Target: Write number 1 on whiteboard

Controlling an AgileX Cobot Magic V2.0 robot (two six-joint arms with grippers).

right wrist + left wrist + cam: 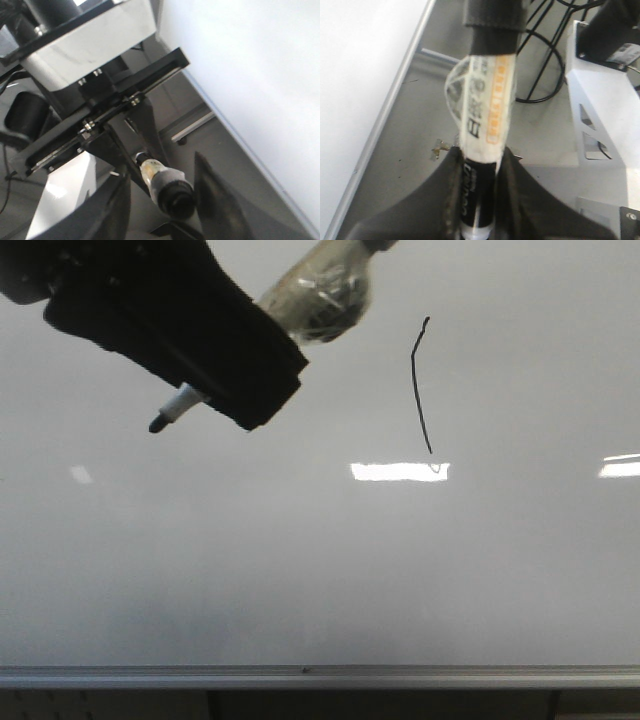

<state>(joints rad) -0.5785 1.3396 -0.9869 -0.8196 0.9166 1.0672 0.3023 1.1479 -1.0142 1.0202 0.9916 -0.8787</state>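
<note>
A large glossy pale grey-white whiteboard (300, 570) fills the front view, with a silver aluminium rim (320, 676) running along its lower edge. On the board, right of centre and in the upper half, is the number 1 (419, 390), a thin black hand-drawn stroke that is nearly vertical and bends slightly near its top. Its lower end stops just above a bright white rectangular light reflection (400, 471).

At the upper left of the front view, the black left gripper (190, 345) holds a black marker pen wrapped in white tape with an orange label (315, 295). The pen's dark tip (157, 424) points down and to the left, well apart from the number 1. Whether the tip touches the board cannot be told.

In the left wrist view, the two black fingers (445, 200) are closed tight against both sides of the pen (485, 110).

In the right wrist view, the right gripper (160, 200) is open, its two dark fingers (215, 195) spread apart and gripping nothing. Between them, farther off, the taped pen (162, 182) is seen in the left gripper (135, 130), with the whiteboard (250, 65) alongside.
</note>
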